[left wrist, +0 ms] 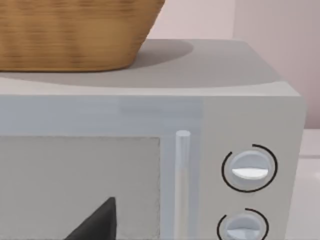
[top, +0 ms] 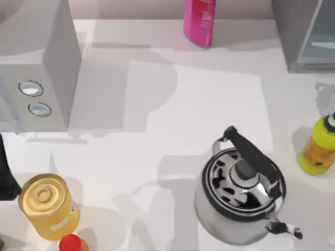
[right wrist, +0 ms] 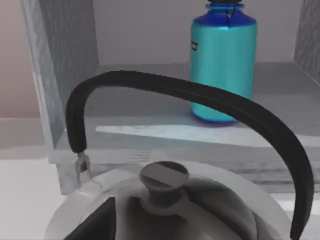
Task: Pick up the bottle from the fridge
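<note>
The bottle (right wrist: 222,65) has a teal body, a blue shoulder and a dark cap. It stands upright on the pale floor inside the fridge (right wrist: 65,55), whose speckled dark grey walls frame it. From above, the fridge (top: 301,36) sits at the table's far right corner. A dark part of my right gripper (right wrist: 95,225) shows low in the right wrist view, well short of the bottle and just over a steel kettle. My left gripper (left wrist: 95,222) hangs in front of the microwave door. A dark piece of my left arm (top: 6,172) crosses the top view's left edge.
The kettle (top: 241,191) with its black arched handle stands between my right wrist and the fridge. A microwave (top: 36,68) with two dials carries a wicker basket (left wrist: 70,35). Also on the table: a pink bottle (top: 200,21), a yellow-green bottle (top: 318,146) and a yellow can (top: 47,204).
</note>
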### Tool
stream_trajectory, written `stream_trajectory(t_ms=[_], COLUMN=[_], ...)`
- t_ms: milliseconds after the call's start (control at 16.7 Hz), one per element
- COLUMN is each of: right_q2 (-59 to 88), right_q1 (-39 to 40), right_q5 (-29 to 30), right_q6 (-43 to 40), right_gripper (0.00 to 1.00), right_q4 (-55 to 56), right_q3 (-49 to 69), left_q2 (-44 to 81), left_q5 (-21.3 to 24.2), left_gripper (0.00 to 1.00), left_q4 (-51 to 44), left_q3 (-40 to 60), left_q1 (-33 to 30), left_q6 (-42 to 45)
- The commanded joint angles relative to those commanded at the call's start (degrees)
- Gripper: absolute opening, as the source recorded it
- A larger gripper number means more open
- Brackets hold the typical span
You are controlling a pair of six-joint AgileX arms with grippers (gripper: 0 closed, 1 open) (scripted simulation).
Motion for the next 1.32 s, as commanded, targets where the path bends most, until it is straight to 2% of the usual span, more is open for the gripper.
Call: stream_trajectory(t_ms=[240, 480, 900, 1140, 1320], right_q2=[12.3, 17.1, 15.4, 11.8, 11.5], right_q1=[-3.9, -5.4, -4.5, -1.8, 1.1], right_q5=[-3.8, -5.3, -5.7, -6.8, -6.2], right_q6=[0.1, 0.1, -0.5, -2.8, -4.2], right_gripper=[1.00, 1.00, 1.00, 1.00, 1.00], right_q4=[12.5, 17.3, 17.1, 11.0, 0.3], right_q3=[1.8, 2.7, 4.4, 15.5, 27.9], left_q2=[0.0, 0.0, 0.0, 0.0, 0.0], left_q5=[0.0, 0.0, 0.0, 0.0, 0.0], left_gripper=[1.00, 1.00, 1.00, 1.00, 1.00], left_q4=[0.0, 0.0, 0.0, 0.0, 0.0], left_q3=[0.0, 0.0, 0.0, 0.0, 0.0], left_q1=[0.0, 0.0, 0.0, 0.0, 0.0], left_q6=[0.0, 0.0, 0.0, 0.0, 0.0])
